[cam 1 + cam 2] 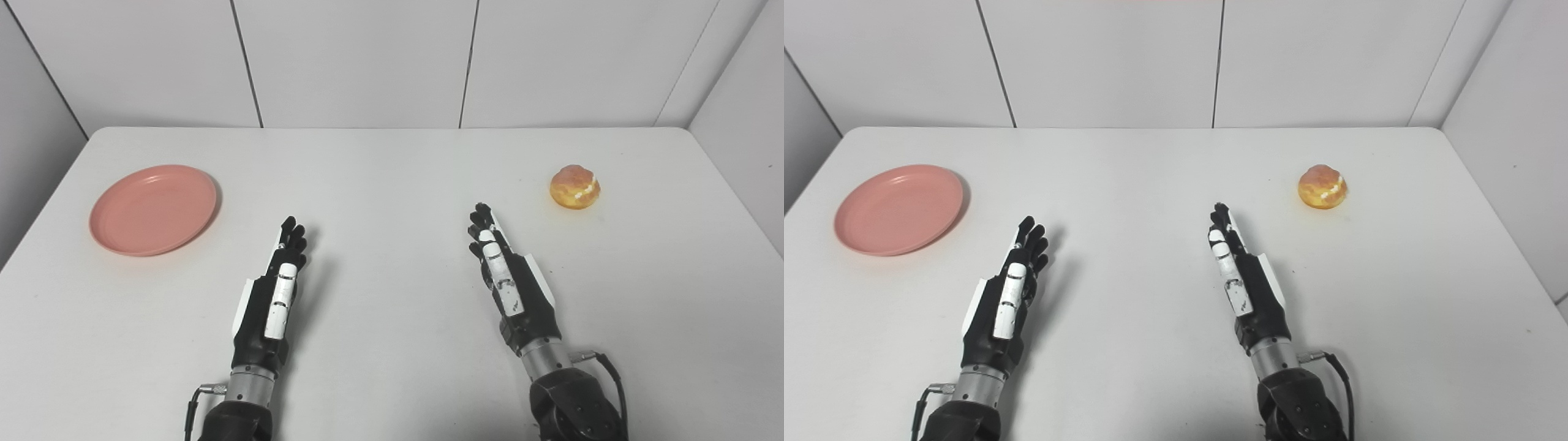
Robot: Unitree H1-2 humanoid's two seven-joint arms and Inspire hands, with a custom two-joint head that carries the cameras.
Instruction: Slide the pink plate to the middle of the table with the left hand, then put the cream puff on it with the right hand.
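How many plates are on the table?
1. A pink plate sits on the table's left side, empty, apart from both hands. Nothing seems hidden.

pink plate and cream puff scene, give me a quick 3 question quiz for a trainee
1. True or false: the cream puff already sits on the pink plate.
2. Which hand is nearer the plate? A) left hand B) right hand
3. Fill in: both hands hold ____, fingers extended over the table.

Key:
1. False; the puff lies on the table's right side, the plate on its left, far apart.
2. A
3. nothing
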